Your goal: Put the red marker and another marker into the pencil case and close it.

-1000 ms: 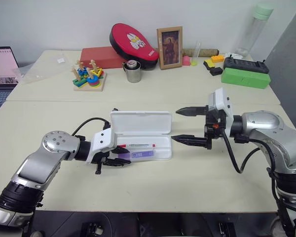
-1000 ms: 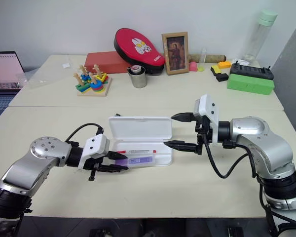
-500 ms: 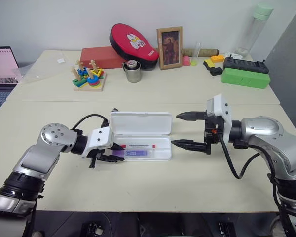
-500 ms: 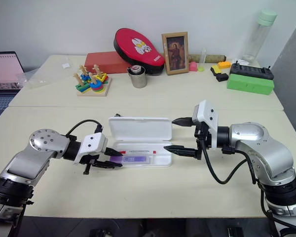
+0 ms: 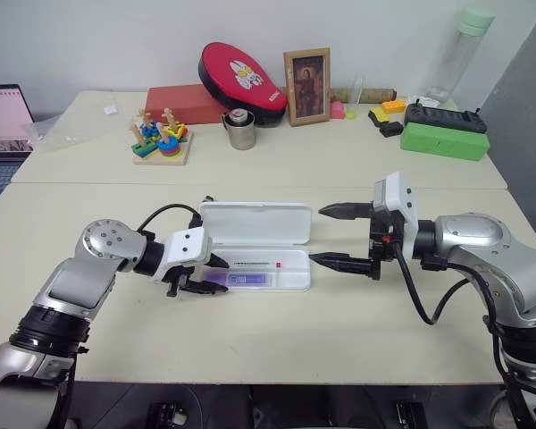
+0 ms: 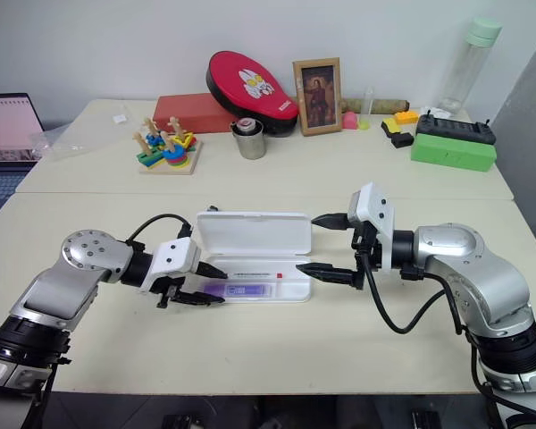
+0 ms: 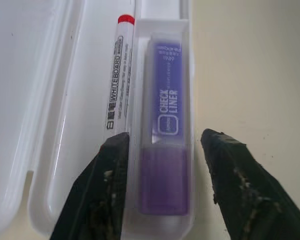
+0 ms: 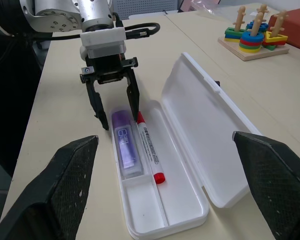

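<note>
— What has changed since a second ago?
— The left gripper [image 5: 211, 275] has spread its fingers; earlier they pinched the lilac highlighter, which now lies free.
— Where is everything?
— On the cream table [image 5: 277, 344] the white plastic pencil case [image 5: 261, 246] lies open, lid upright. Inside, the flat lilac highlighter [image 7: 166, 150] sits beside the slim red-capped marker [image 7: 118, 82].
— And the fingers?
— Left fingers [image 7: 106, 195] straddle the highlighter, part-open, not gripping. The right gripper [image 5: 331, 234] hovers wide, empty, at the case's far end.

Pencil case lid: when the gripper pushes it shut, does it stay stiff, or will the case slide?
The lid looks like thin hard plastic, so probably stiff with slight flex. The pencil case seems light and sits loose on the smooth table, so it may slide.
</note>
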`<state>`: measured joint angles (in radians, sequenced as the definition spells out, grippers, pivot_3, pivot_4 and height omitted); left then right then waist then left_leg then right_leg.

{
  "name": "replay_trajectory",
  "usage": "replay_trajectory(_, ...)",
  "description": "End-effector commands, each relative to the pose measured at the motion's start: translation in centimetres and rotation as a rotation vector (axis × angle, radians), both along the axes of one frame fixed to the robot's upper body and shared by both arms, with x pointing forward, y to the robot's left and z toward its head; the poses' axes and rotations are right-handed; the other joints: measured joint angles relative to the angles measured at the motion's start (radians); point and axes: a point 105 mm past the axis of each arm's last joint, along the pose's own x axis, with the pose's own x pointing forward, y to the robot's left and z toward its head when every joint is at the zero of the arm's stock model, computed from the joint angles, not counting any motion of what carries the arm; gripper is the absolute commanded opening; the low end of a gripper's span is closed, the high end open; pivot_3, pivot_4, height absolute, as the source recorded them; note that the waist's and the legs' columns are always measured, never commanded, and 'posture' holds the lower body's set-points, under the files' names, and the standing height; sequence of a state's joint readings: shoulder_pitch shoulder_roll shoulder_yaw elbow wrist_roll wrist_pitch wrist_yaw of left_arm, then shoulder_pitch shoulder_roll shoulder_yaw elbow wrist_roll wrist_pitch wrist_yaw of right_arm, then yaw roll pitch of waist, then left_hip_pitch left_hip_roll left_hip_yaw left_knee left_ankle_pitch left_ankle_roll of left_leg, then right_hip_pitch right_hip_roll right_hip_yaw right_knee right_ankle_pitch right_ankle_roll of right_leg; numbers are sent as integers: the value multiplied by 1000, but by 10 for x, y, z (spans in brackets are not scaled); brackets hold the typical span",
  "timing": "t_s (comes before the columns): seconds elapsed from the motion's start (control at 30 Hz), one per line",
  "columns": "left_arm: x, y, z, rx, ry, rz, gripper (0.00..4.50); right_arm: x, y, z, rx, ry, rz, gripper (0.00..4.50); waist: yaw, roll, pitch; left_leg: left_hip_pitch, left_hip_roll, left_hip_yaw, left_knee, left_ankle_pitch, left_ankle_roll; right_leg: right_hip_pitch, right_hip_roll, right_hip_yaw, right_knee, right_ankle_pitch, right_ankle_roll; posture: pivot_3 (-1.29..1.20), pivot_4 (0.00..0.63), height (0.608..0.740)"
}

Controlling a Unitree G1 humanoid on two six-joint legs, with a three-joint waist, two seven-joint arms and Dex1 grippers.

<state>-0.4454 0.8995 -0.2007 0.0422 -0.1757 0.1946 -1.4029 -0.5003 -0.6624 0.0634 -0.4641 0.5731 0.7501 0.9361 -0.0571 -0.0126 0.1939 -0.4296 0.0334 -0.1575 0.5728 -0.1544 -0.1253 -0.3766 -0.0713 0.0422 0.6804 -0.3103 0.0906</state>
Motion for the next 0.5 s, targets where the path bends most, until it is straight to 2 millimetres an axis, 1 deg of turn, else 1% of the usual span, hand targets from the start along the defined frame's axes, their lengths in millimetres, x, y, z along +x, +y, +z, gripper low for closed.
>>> replay_trajectory(0.03,1,-4,14,-22,-43,-8,3274,-4,3,7,10,-38,27,4500,0,0,0,0,0,0,0,0,0,0,0,0,0,0,0,0,150,740)
replay_trajectory(0.07,1,-5,14,-26,-43,-7,3530,-3,3,7,9,-38,27,4500,0,0,0,0,0,0,0,0,0,0,0,0,0,0,0,0,150,740)
replay_trajectory(0.13,-1,-10,22,-78,-34,-1,3899,-2,3,8,9,-40,26,4500,0,0,0,0,0,0,0,0,0,0,0,0,0,0,0,0,150,740)
replay_trajectory(0.2,-2,-19,39,-180,-39,18,4384,-2,2,10,14,-51,21,4500,1,0,0,0,0,0,0,0,0,0,0,0,0,0,0,0,150,740)
replay_trajectory(0.23,0,-26,55,-274,-59,36,4495,0,1,13,25,-62,11,4500,0,0,0,0,0,0,0,0,0,0,0,0,0,0,0,0,150,740)
replay_trajectory(0.27,2,-32,75,-394,-66,70,4495,1,1,17,40,-75,2,4500,1,0,0,0,0,0,0,0,0,0,0,0,0,0,0,0,150,740)
replay_trajectory(0.33,9,-36,111,-581,-100,146,4495,5,0,29,86,-106,-19,4500,1,-1,0,0,0,-1,1,0,0,1,0,-1,0,-1,1,0,150,740)
replay_trajectory(0.37,19,-32,124,-637,-145,224,4495,10,0,39,126,-134,-41,4500,0,-1,0,0,0,-2,2,0,0,1,0,-1,1,-2,3,0,150,740)
replay_trajectory(0.43,40,-16,141,-702,-228,418,4495,21,0,61,209,-193,-96,4500,-1,-1,0,0,0,-2,3,0,0,2,0,-2,1,-2,5,0,150,740)
replay_trajectory(0.5,59,4,146,-728,-291,600,4495,29,2,77,269,-226,-131,4500,-10,-1,0,2,0,-1,3,0,0,3,0,-1,1,-2,5,0,150,740)
